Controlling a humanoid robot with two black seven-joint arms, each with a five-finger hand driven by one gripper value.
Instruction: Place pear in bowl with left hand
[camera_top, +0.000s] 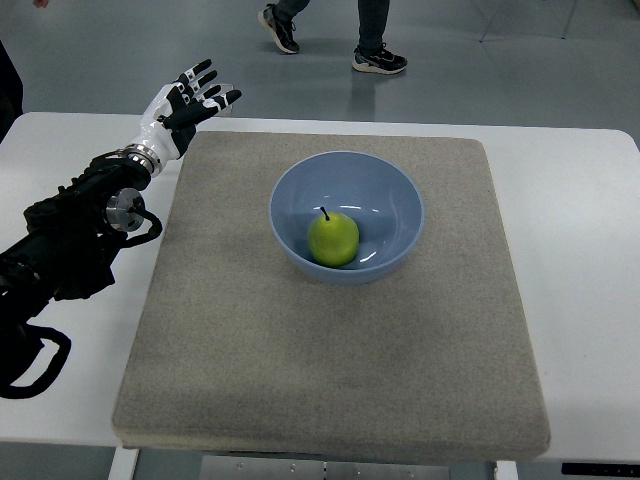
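The pear (333, 238) sits inside the blue bowl (395, 195) on the grey mat (220, 330); placement appears complete. The left hand (188, 103) is empty, fingers spread, well apart from the bowl at the mat's far-left corner. Nothing evident remains.

You see the green pear (334, 238) sitting inside the blue bowl (390, 190), stem up, slightly left of the bowl's middle. The bowl rests on the grey mat (330, 350), which covers most of the white surface (580, 300). Your left hand (188, 102) hovers over the mat's far left corner, fingers spread and empty, well apart from the bowl. A person's shoes (380, 60) show on the floor beyond.
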